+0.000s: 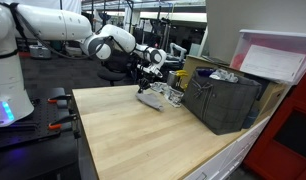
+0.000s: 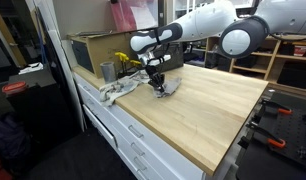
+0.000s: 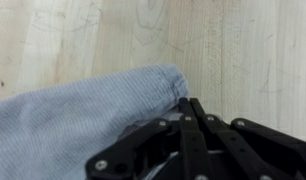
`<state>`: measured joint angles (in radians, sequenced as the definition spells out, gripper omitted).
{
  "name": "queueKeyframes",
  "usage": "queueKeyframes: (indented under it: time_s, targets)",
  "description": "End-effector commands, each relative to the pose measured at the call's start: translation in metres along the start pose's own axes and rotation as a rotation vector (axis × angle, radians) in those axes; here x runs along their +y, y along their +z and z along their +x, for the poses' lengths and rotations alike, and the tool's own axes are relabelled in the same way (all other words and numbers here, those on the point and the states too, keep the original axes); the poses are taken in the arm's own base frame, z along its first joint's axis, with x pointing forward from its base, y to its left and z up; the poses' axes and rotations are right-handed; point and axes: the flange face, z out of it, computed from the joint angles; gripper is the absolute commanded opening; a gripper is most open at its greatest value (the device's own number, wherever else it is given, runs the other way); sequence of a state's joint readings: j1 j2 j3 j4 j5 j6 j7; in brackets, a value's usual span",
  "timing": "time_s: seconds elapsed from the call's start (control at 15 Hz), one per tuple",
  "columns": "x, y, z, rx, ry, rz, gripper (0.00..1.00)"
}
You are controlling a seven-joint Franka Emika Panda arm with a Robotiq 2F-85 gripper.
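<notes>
Lower centre of wrist view: pincer (image 3: 190, 105) pinching edge of grey cloth (image 3: 83, 125) on wooden surface (image 3: 243, 50). Grasp looks made; next move is letting go.

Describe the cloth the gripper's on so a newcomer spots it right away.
Find the light wooden table with the dark container at one end. Near that container lies a crumpled pale blue-grey cloth, the gripper shut on its edge. It is not the only soft thing on the bare wood.
</notes>
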<state>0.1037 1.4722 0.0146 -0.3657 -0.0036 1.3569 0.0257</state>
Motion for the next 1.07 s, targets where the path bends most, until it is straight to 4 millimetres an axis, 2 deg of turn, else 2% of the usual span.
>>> queueKeyframes:
  time_s: [0.0,0.07,0.13,0.2,0.47,0.73,0.8,1.0]
  targets:
    - [-0.016,-0.019,-0.003,0.039,-0.016,-0.045,0.01]
    - [-0.021,-0.023,-0.003,0.055,-0.038,-0.043,0.28]
    - [-0.026,-0.028,-0.002,0.079,-0.049,-0.04,0.29]
    - [-0.03,-0.033,-0.001,0.105,-0.044,-0.041,0.36]
    - [-0.039,-0.061,0.013,0.299,-0.112,-0.013,0.65]
    - [-0.038,-0.087,0.018,0.439,-0.208,-0.047,0.95]
    - [-0.036,-0.093,0.017,0.451,-0.219,-0.07,0.99]
    - [-0.033,-0.111,0.01,0.465,-0.236,-0.125,1.0]
